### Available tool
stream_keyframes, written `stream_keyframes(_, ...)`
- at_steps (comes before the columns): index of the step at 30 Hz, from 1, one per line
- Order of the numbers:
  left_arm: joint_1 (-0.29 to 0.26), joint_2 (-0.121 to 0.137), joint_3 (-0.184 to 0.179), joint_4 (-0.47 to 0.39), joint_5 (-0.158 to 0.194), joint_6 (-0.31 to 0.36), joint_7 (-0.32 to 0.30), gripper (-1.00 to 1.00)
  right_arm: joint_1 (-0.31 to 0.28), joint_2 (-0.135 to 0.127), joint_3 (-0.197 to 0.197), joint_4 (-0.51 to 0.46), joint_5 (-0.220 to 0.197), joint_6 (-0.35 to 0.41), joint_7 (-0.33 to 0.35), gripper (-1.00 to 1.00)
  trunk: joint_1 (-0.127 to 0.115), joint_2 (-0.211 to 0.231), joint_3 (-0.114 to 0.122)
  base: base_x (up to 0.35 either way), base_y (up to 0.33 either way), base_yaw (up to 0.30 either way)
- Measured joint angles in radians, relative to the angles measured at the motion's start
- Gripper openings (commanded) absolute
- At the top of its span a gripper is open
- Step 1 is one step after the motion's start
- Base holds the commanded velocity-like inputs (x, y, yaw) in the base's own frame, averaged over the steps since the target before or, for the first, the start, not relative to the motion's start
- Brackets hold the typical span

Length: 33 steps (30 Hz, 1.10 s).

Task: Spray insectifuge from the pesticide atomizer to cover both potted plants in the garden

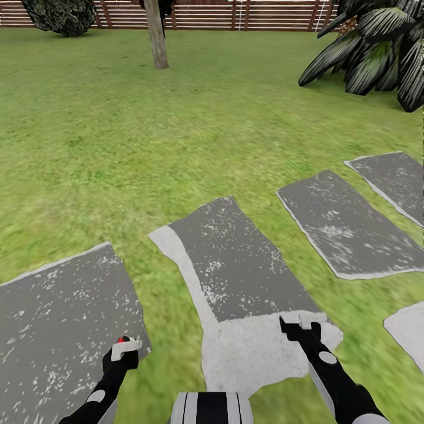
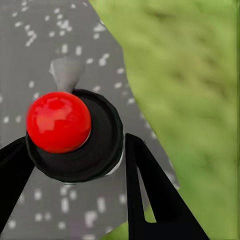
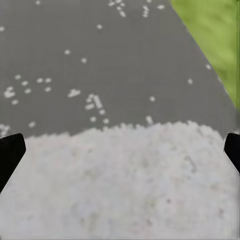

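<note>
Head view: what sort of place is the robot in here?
An outdoor garden, most likely a fenced backyard: green lawn crossed by grey stepping stones, a brown slatted wooden fence along the far edge, plus a tree trunk.

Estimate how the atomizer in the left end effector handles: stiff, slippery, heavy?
Probably stiff: the atomizer looks undeformed between the fingers of the left end effector. Its smooth, round body could twist or slip in a two-finger pinch. Likely light, being slim, though the black head with its red knob may make it slightly top-heavy.
</note>
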Motion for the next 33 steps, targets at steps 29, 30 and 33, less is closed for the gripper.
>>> stream_keyframes(29, 0.13, -0.018, 0.025, 0.029, 0.002, -0.065, 0.002, -1.0, 0.002, -0.004, 0.002, 0.282, 0.008, -0.308, -0.001, 1.0, -0.013, 0.007, 0.137, 0.0, 0.0, -0.04)
stream_keyframes(30, 0.143, -0.019, 0.027, 0.03, 0.002, -0.079, 0.002, -1.0, 0.003, -0.005, 0.002, 0.295, 0.01, -0.314, -0.001, 1.0, -0.013, 0.007, 0.143, 0.0, 0.0, -0.07)
stream_keyframes(33, 0.174, -0.018, 0.031, 0.033, 0.002, -0.098, 0.002, -1.0, 0.022, -0.008, 0.0, 0.359, 0.014, -0.34, -0.003, 1.0, -0.015, 0.008, 0.159, 0.0, 0.0, -0.07)
